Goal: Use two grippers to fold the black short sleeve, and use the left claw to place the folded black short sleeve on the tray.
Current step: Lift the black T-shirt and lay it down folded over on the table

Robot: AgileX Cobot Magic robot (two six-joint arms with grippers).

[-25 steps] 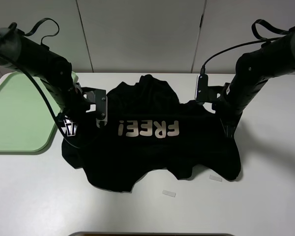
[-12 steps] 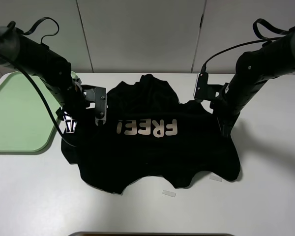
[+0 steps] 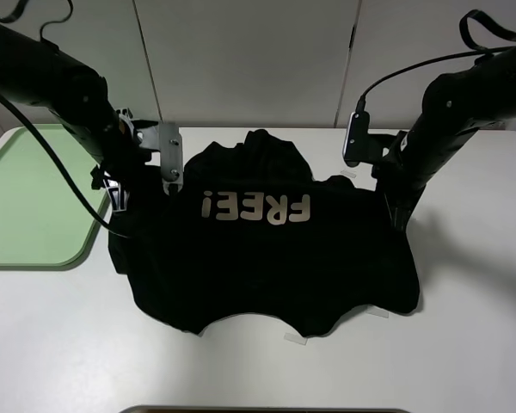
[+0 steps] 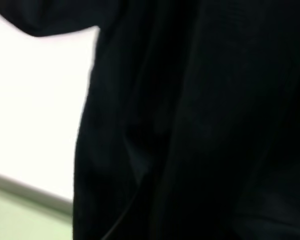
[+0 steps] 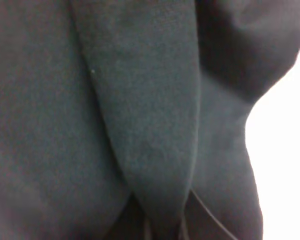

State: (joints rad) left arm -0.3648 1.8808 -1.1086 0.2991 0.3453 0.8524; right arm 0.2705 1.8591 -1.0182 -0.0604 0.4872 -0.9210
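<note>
One black short sleeve (image 3: pixel 267 258), one tray (image 3: pixel 26 206), two arms (image 3: pixel 56 77) (image 3: pixel 464 103), one table (image 3: pixel 464 353).

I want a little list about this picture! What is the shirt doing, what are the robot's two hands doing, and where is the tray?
shirt: black short sleeve, spread on the white table, not yet folded
letters: pale, facing up
left hand: shut on the shirt's edge nearest the tray
right hand: shut on the shirt's opposite edge
tray: light green, beside the left arm, shirt not on it
</note>
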